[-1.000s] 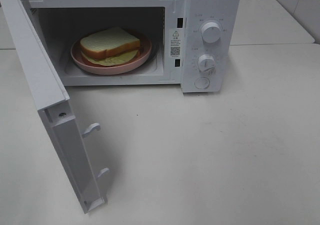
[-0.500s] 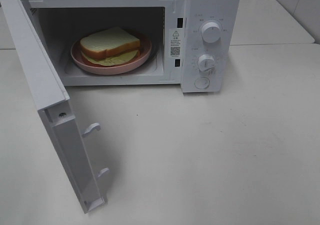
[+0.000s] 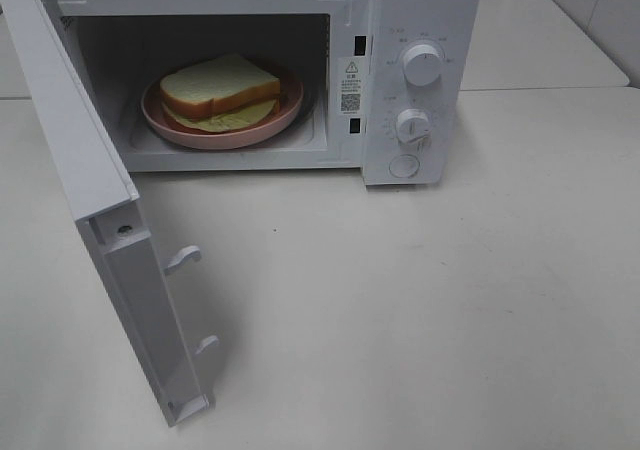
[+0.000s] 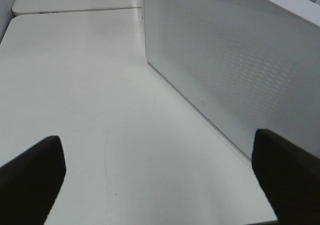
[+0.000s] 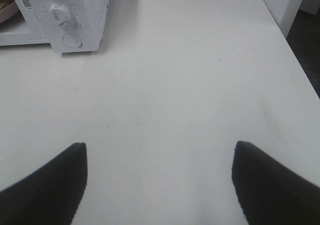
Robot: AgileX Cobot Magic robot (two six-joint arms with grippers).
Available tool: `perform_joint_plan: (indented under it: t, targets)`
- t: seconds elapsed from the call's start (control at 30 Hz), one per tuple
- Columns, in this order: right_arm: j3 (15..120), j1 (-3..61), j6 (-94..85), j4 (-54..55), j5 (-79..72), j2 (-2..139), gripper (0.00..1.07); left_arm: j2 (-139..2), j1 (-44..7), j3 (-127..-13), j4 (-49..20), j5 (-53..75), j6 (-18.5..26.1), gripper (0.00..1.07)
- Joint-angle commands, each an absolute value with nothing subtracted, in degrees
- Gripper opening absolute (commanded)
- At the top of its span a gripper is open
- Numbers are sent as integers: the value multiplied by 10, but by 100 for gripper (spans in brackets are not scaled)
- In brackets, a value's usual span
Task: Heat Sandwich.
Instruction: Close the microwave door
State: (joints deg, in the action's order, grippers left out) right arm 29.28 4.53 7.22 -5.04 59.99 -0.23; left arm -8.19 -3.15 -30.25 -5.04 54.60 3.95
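Note:
The sandwich (image 3: 220, 88), two white bread slices with tan crust and pale filling, lies on a round pink plate (image 3: 290, 107) inside the white microwave (image 3: 420, 0). The microwave door (image 3: 90, 200) stands wide open toward the front left. Neither gripper shows in the high view. In the left wrist view my left gripper (image 4: 160, 185) is open and empty, its dark fingers (image 4: 30, 177) wide apart over the table beside the door's outer face (image 4: 225, 70). In the right wrist view my right gripper (image 5: 160, 185) is open and empty over bare table, the microwave's knob panel (image 5: 65, 15) far ahead.
The microwave has two knobs (image 3: 422, 65) and a round button (image 3: 404, 166) on its right panel. The white table (image 3: 450, 300) spreads in front and to the right. Its right edge (image 5: 295, 60) shows in the right wrist view. A second table (image 3: 540, 40) stands behind.

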Motion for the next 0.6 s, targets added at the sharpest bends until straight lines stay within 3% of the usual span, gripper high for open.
perform_joint_plan:
  t: [0.03,0.1,0.2,0.27,0.3,0.4,0.43,0.47,0.5,0.6]
  targets:
    - [290,40,76,-52,596,-18,76,-130,-33,-307,-34,512,39,86]
    - [290,40,76,-52,596,-18,76,-142,-33,-307,-30,502,39,82]
    - [290,40,76,-52,596,-18,76,-193,-33,-307,-25,454,39,58]
    - [290,40,76,-52,596,-18,76,-203,-33,-307,-25,446,39,52]
    - [290,40,76,-52,596,-18,76,-228,-33,-307,-25,424,39,41]
    - [290,40,76,-52,596,-18,76,-266,-33,-307,-25,390,39,19]
    - [290,40,76,-52,596,-18,76,-266,-33,-307,-25,390,39,19]
    - [290,40,76,-52,596,-18,76,-298,-33,-307,-25,368,39,5]
    - [290,40,76,-52,596,-18,76,-314,-33,-307,-25,354,40,1]
    - [290,40,76,-52,596,-18,76,-358,-33,-303,-22,295,40,0]
